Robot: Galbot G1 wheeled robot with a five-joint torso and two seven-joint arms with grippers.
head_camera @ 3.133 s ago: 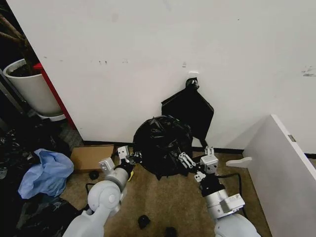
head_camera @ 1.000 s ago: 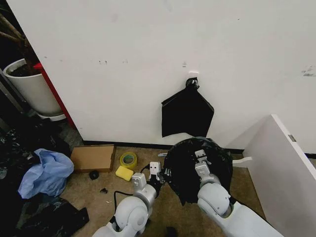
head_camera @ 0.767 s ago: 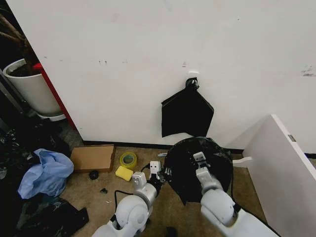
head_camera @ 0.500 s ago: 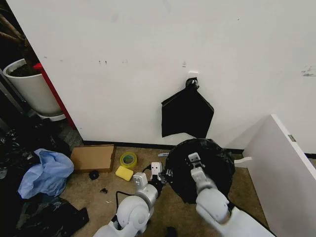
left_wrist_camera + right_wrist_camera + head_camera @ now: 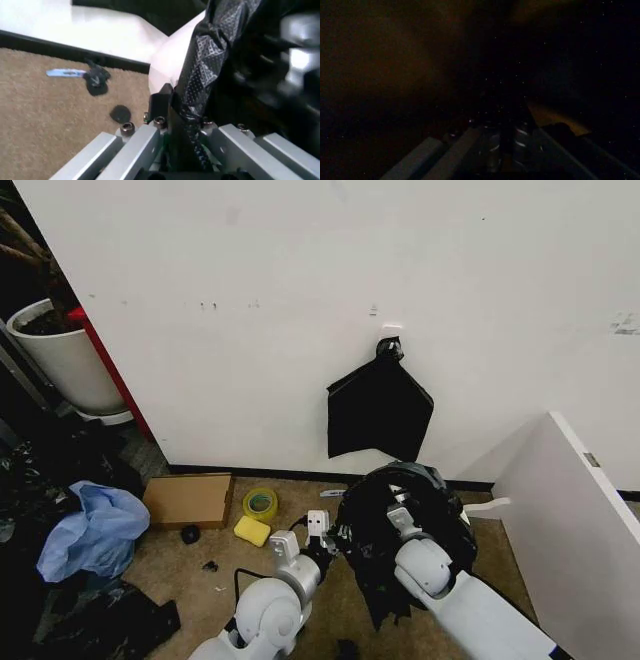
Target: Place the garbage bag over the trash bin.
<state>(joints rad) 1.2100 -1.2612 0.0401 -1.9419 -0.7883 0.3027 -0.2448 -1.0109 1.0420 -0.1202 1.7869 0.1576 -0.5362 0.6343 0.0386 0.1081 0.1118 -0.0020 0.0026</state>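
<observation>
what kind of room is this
Probably a storage corner or back room of an office, not a tidy living space. Clutter lies on the carpet by a bare white wall: a cardboard box, a tape roll, a blue cloth, and a plant pot.

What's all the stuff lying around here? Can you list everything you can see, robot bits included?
garbage bag: one, glossy black, draped over the bin by the wall.
trash bin: one, cream-white, under the bag.
flat bag: one, matte black, hanging on the wall.
plant pot: one, white, far left.
cardboard box: one, brown, on the carpet by the wall.
tape roll: one, yellow, beside the box.
sponge: one, yellow, in front of the tape.
cloth: one, blue, on the floor at left.
board: one, white, at right.
left gripper: shut on the bag's left edge.
right gripper: in the bag's folds at the bin's top.
</observation>
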